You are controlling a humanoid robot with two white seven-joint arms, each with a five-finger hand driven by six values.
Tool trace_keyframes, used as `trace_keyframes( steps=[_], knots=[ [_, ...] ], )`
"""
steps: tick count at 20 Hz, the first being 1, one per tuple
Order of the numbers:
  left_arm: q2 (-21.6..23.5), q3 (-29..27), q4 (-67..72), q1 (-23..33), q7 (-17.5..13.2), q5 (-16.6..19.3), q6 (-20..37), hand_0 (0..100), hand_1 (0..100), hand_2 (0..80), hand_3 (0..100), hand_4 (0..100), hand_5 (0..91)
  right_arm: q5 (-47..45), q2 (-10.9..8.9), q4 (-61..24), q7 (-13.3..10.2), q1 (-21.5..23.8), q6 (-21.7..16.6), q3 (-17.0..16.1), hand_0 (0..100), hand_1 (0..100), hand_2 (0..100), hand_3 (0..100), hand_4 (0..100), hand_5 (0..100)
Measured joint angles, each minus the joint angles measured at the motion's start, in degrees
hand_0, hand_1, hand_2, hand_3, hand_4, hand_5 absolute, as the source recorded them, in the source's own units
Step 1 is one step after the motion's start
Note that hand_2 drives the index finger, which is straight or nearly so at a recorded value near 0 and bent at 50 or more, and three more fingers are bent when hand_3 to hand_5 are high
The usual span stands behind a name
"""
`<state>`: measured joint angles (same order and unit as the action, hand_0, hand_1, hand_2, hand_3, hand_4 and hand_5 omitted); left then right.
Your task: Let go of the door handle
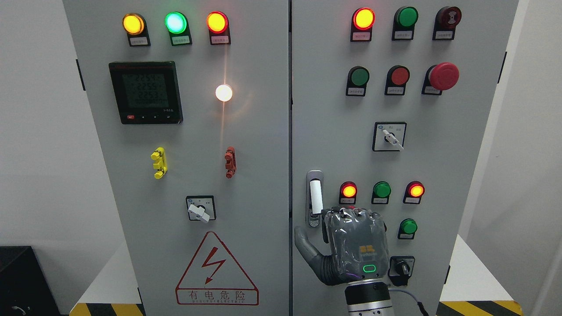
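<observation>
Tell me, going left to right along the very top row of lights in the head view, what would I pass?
Lit yellow lamp → lit green lamp → lit orange lamp → the seam between the two doors → lit red-orange lamp → unlit green lamp → dark red buzzer.

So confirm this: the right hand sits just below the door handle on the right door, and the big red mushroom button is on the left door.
Not quite. The head view shows the red mushroom button on the right door, top right. The right hand is indeed just below the door handle.
</observation>
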<state>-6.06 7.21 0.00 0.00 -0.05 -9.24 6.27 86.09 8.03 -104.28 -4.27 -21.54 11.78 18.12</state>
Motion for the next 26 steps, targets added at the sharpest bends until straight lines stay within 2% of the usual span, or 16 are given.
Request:
trace_keyframes(
  steps=[26],
  knots=[
    [0.0, 0.0, 0.0, 0.0, 0.0, 0.01, 0.0, 12, 56, 0.0, 0, 0, 0.0, 0.21, 0.05, 2.86, 0.05, -3.25, 1.71, -0.61, 36, 28, 91, 100, 100, 100]
  ],
)
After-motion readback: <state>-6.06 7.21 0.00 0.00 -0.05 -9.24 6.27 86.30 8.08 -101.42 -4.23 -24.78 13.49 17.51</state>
